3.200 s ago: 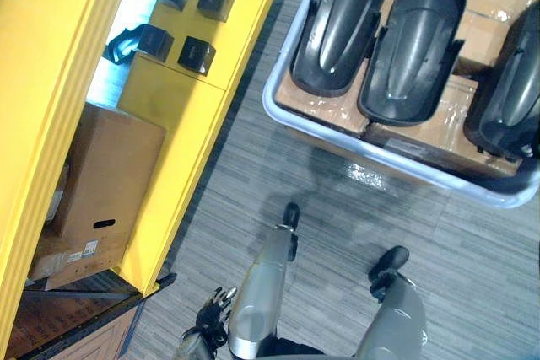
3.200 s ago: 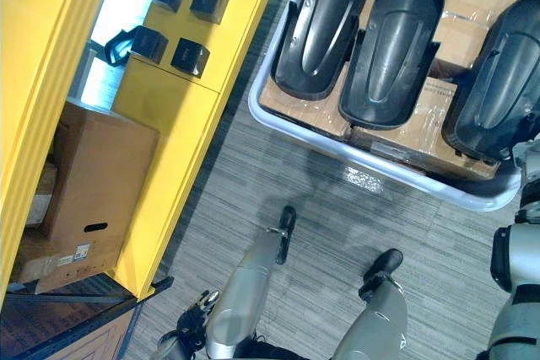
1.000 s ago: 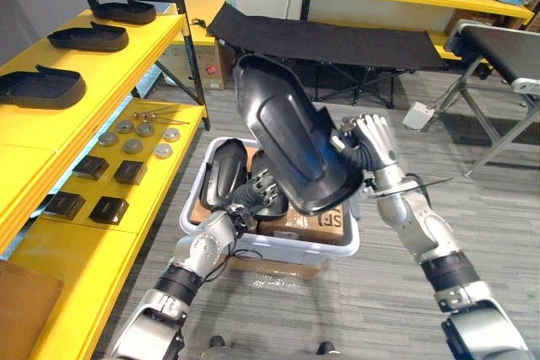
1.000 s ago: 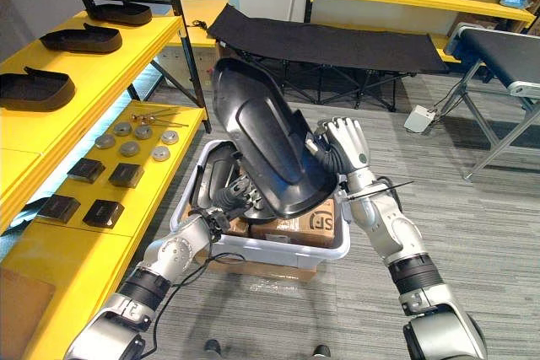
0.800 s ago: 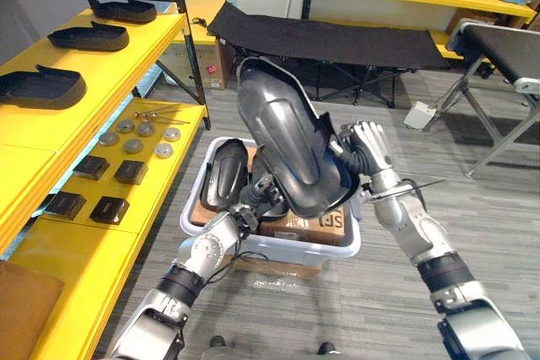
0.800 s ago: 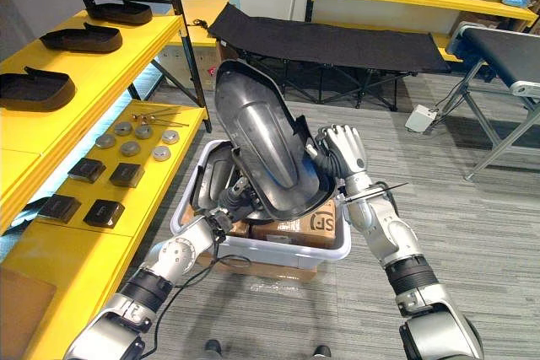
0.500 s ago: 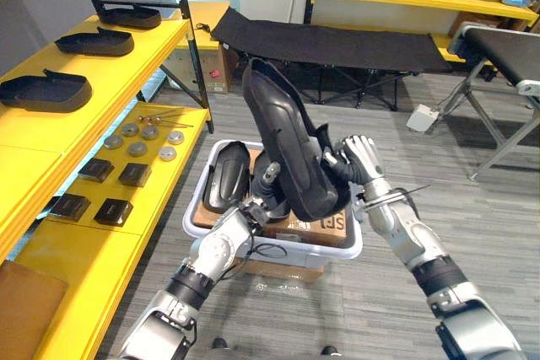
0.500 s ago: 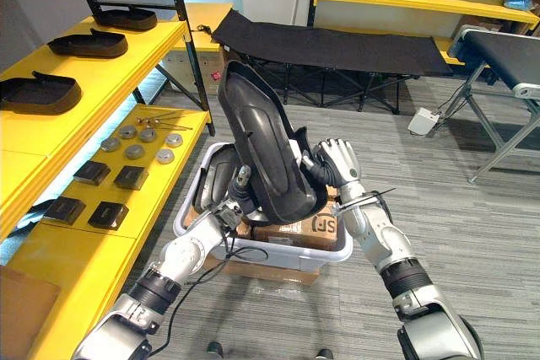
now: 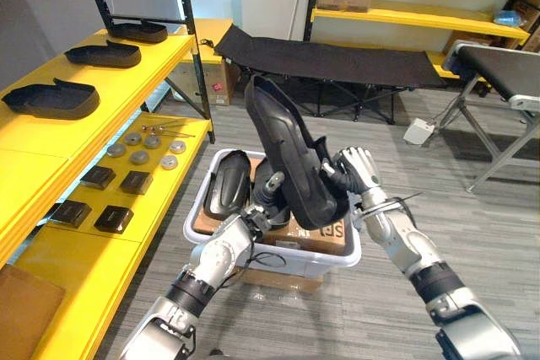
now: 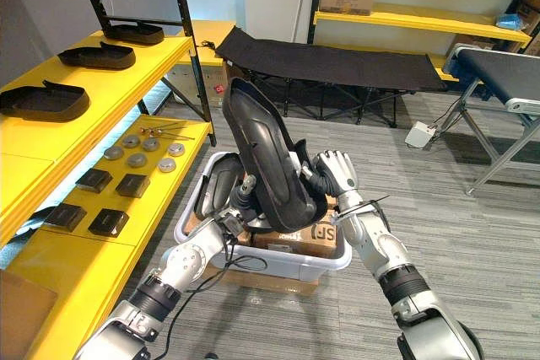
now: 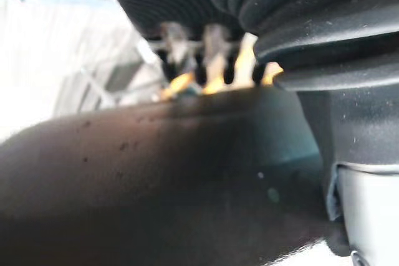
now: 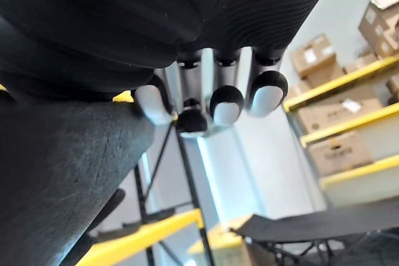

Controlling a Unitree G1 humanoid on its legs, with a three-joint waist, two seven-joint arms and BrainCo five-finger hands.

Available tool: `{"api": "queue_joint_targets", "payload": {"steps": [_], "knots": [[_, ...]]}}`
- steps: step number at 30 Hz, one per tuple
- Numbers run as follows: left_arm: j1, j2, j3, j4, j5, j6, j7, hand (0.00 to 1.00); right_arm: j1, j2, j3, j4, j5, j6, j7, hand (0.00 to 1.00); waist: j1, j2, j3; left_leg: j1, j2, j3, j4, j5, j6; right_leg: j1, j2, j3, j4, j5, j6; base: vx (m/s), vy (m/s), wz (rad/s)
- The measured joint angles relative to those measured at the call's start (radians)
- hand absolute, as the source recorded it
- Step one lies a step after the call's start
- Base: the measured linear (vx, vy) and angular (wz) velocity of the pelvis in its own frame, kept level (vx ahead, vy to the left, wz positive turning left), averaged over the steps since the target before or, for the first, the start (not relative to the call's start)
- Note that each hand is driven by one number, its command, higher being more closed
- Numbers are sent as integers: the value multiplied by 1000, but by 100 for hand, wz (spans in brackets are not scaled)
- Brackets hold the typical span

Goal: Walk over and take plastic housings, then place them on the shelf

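A large black plastic housing (image 9: 287, 158) stands tilted, almost on edge, in the air above a white bin (image 9: 278, 252). My right hand (image 9: 356, 170) grips its right edge with curled fingers (image 12: 224, 101). My left hand (image 10: 240, 201) props the housing's lower left side from below, fingers straight against it; its dark surface (image 11: 156, 172) lies close before that wrist. Another black housing (image 9: 226, 187) lies in the bin on cardboard packs. The yellow shelf (image 9: 76, 132) at left carries three black housings, the nearest (image 9: 52, 99).
On the shelf's lower level lie small black blocks (image 9: 135, 181) and metal discs (image 9: 143, 141). A cardboard box (image 9: 25, 314) sits at the bottom left. A black cot (image 9: 337, 61) stands behind the bin and a grey table (image 9: 498, 65) at right. Grey floor lies around the bin.
The view has risen from the floor and bin to the room. Over the last second the held housing has turned somewhat more edge-on and sunk a little towards the bin.
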Motion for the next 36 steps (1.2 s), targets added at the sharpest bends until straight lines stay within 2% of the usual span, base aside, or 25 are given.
{"api": "queue_joint_targets", "payload": {"steps": [10, 17, 24, 25, 31, 36], "knots": [[25, 1, 8, 0, 28, 61, -6, 0, -13, -48, -27, -32, -75, -7, 28, 100, 0, 0, 0, 13, 1, 19, -6, 0, 0, 0, 1, 11, 0, 4, 0, -1, 3, -3], [42, -8, 10, 3, 37, 77, -2, 0, -55, -55, -45, -54, -82, -45, 45, 100, -15, -4, 0, 31, 0, 29, -21, 0, 0, 0, 1, 23, 0, 5, 1, -1, 5, -6], [42, -30, 10, 13, 39, 93, 4, 0, -57, -67, -45, -64, -114, -53, 47, 100, -22, -4, 0, 35, -1, 30, -30, 0, 0, 0, 1, 23, 0, 5, 1, 0, 0, 0], [42, -30, 10, 13, 39, 94, 4, 100, -57, -68, -45, -64, -114, -54, 47, 100, -23, -4, 0, 36, -1, 30, -31, 0, 0, 0, 1, 23, 0, 5, 1, 0, 0, 0], [42, -29, 11, 20, 28, 98, 1, 100, -69, -88, -44, -69, -133, -89, 47, 100, -26, -4, 0, 36, -1, 30, -31, 0, 0, 0, 1, 23, 0, 5, 1, 0, 0, 0], [48, -29, 10, 50, 80, 69, 33, 100, -69, -88, -44, -78, -133, -120, 47, 100, -28, -3, 0, 37, -1, 30, -31, 0, 0, 0, 1, 23, 0, 5, 1, 0, 0, 0]]}}
